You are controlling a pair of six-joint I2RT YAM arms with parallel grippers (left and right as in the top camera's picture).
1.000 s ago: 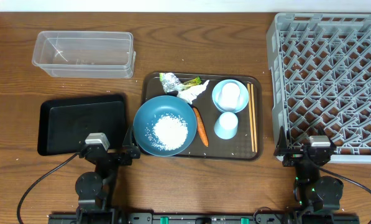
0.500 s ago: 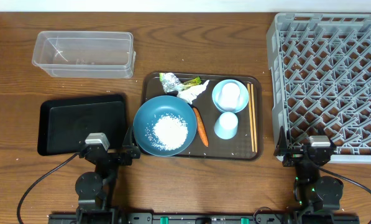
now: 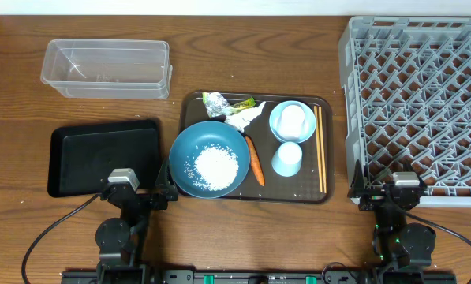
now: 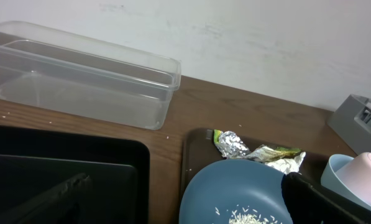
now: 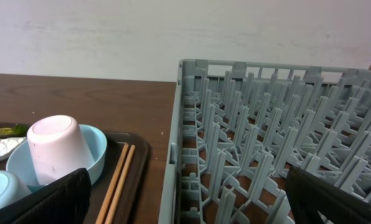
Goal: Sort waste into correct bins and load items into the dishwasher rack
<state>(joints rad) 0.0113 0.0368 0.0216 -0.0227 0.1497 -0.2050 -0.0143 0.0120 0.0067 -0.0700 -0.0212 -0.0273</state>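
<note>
Wooden table: on the tray (image 3: 298, 188), a bowl (image 3: 186, 154) holds rice (image 3: 215, 166) (probably heavy and slick; grip its rim, level). Below the tray, left gripper (image 3: 132, 192) and right gripper (image 3: 393, 193) gape, empty.

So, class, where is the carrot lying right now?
In the overhead view the carrot lies on the brown tray, between the dark-blue bowl on its left and the pale-blue cup on its right.

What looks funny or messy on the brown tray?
A pale cup sits upside down inside the small blue bowl, which looks odd. A carrot lies loose beside the big bowl of rice, and crumpled foil and a wrapper are heaped at the back of the tray. Nothing looks broken.
</note>
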